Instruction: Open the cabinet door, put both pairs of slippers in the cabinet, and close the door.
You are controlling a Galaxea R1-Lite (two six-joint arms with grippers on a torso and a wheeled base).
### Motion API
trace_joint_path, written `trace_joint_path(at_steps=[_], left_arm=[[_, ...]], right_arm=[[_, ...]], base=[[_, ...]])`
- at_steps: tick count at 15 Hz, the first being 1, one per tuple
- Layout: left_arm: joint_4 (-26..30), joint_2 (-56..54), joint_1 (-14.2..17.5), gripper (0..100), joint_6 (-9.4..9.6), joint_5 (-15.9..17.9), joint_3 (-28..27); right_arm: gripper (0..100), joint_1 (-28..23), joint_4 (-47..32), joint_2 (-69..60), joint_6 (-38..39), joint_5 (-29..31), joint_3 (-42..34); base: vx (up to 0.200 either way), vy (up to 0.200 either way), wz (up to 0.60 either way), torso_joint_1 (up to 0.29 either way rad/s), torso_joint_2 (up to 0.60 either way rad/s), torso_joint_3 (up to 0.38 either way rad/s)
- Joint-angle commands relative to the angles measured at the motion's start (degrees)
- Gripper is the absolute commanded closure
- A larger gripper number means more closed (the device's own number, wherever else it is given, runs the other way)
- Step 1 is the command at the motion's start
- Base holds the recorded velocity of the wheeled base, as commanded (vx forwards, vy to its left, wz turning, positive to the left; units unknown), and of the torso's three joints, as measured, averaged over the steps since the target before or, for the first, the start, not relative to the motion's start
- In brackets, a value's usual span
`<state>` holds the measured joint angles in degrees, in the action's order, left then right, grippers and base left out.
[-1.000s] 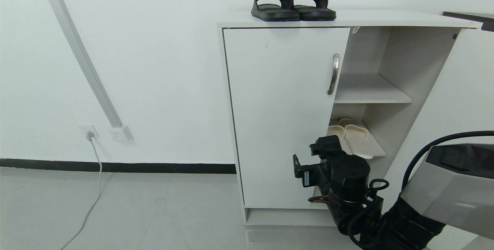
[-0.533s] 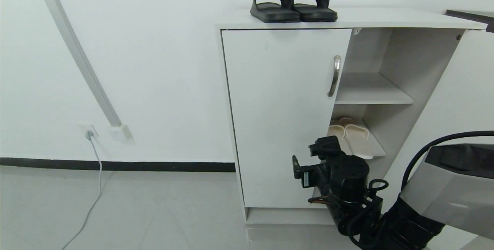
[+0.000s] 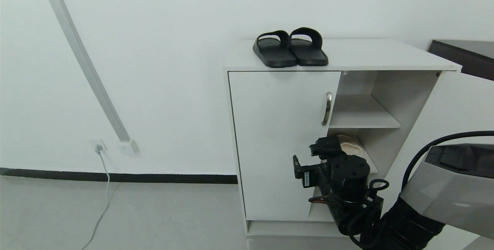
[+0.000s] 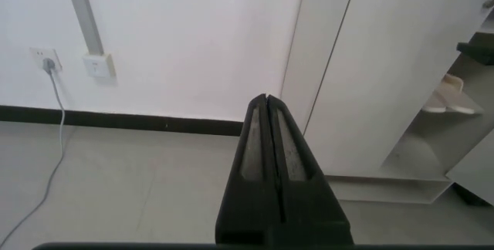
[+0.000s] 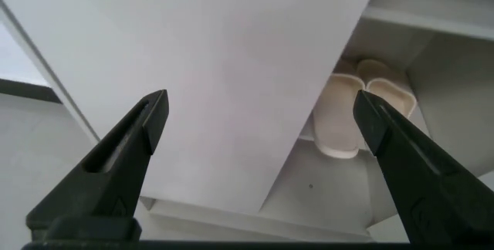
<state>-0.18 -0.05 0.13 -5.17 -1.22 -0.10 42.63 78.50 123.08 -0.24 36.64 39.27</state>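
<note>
A pair of black slippers (image 3: 290, 48) stands on top of the white cabinet (image 3: 370, 55). The cabinet's left door (image 3: 278, 142) is closed and its right door (image 3: 457, 107) stands swung open. A cream pair of slippers (image 3: 351, 147) lies on the lower shelf, partly hidden behind my right arm; the cream slippers (image 5: 359, 107) lie just beyond the closed door's edge. My right gripper (image 5: 258, 119) is open and empty, low in front of that door. My left gripper (image 4: 266, 103) is shut and empty, held above the floor, pointing at the cabinet's left side.
The upper shelf (image 3: 362, 117) is bare. A metal handle (image 3: 327, 108) runs down the closed door's right edge. A wall socket with a cable (image 3: 99, 150) and a slanting grey conduit (image 3: 81, 57) are at the left. Open floor (image 3: 154, 215) lies left of the cabinet.
The whole head view has shifted: the camera now looks from higher, so the cabinet sits lower in the picture and its top shows. Slippers and doors have not moved.
</note>
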Motion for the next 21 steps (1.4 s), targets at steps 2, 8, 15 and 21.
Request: trace_joint_path(at_steps=[2, 8, 15, 21], left_arm=[[0.0, 0.0, 0.0, 100, -0.02, 0.0, 0.0], [0.0, 0.0, 0.0, 100, -0.02, 0.0, 0.0], [0.0, 0.0, 0.0, 100, -0.02, 0.0, 0.0], [0.0, 0.1, 0.0, 100, -0.02, 0.0, 0.0]], right_arm=[[0, 0.0, 0.0, 0.1, 0.0, 0.0, -0.1], [0, 0.0, 0.1, 0.1, 0.0, 0.0, -0.2], [0, 0.0, 0.1, 0.1, 0.0, 0.0, -0.2], [0, 0.0, 0.1, 0.1, 0.0, 0.0, -0.4]], base=[[0.000, 0.000, 0.00, 0.144, -0.46, -0.325], [0.000, 0.000, 0.00, 0.165, -0.48, -0.317], [0.000, 0.000, 0.00, 0.202, -0.52, -0.313], [0.000, 0.000, 0.00, 0.246, -0.57, -0.324]])
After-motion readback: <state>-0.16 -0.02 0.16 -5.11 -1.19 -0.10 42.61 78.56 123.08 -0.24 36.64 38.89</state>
